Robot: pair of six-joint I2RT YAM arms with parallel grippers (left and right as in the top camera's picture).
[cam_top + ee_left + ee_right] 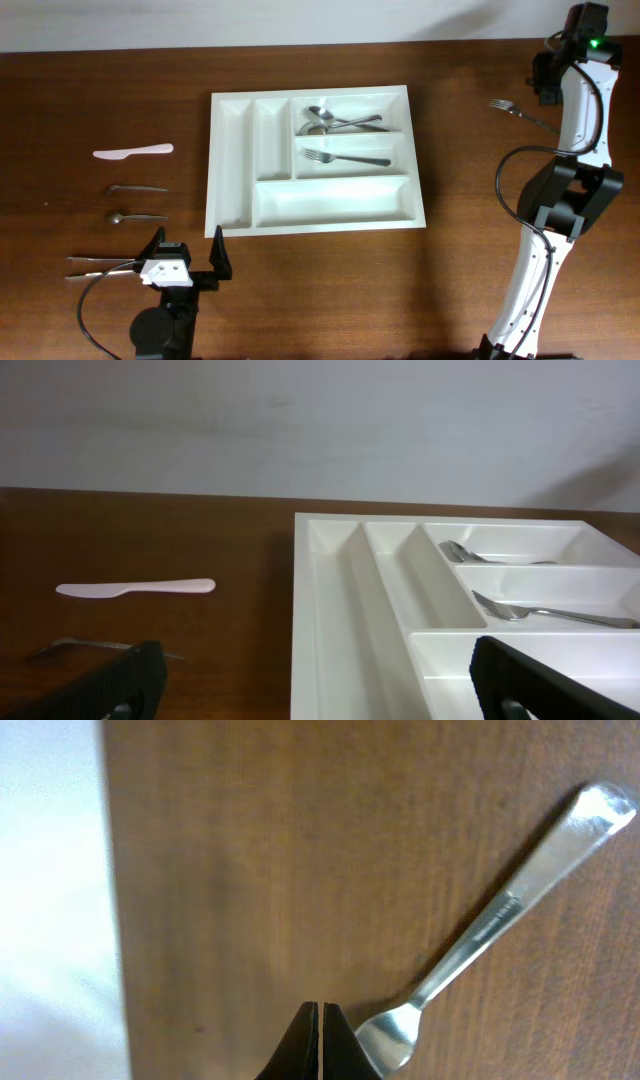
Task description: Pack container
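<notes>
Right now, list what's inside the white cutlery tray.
In the tray: spoons in the top right compartment, a fork below them. Other compartments look empty; nothing is covered from overhead.

Overhead view was evenly lit, sharp; soft shadows sat inside white tray; right wrist view was blurred, glare on fork handle; left wrist view was dimmer.

A small stamped marking runs along the handle of the fork lying on the wooden surface, seen from the right wrist view; its letters are too blurred to read. No other text, label or number is legible anywhere.
</notes>
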